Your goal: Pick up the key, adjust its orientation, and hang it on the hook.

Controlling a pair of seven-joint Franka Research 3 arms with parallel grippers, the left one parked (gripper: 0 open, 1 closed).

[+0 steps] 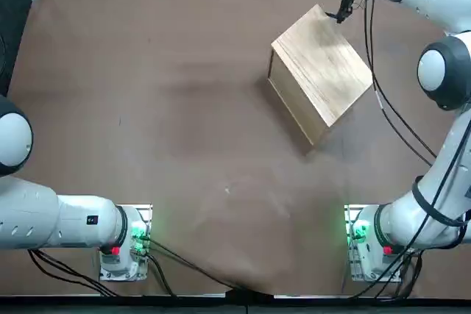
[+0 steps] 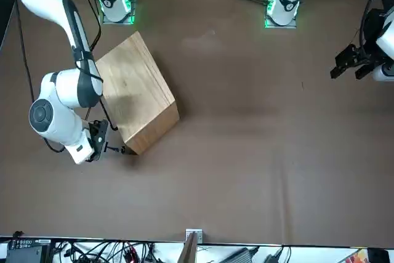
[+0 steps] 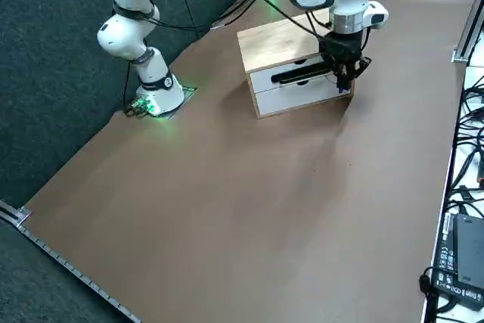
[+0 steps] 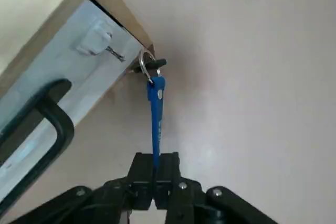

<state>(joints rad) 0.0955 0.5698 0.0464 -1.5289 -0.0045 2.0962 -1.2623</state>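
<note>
My right arm reaches out across the brown counter (image 1: 162,108) to the far corner of the wooden drawer box (image 1: 324,64), with its forearm arching high beside the box and the wrist bent down beside the box's white front.

My tool (image 4: 155,174) hangs at that corner with its fingers (image 4: 169,167) pressed together, clamped on the lower end of the blue key tag (image 4: 156,124). In the wrist view the tag stands straight out from the fingers. At its far end sits the metal key ring (image 4: 147,61), with the dark key (image 4: 152,65) lying across it.

The ring is close beside the small white hook (image 4: 100,40) stuck on the drawer front, near its metal prong. I cannot tell whether the ring touches the prong or is apart from it.

The black drawer handle (image 4: 50,129) runs along the white front, farther from the corner than the hook.

From the right side view my tool (image 3: 344,77) is by the upper part of the box's end, well above the counter.
</note>
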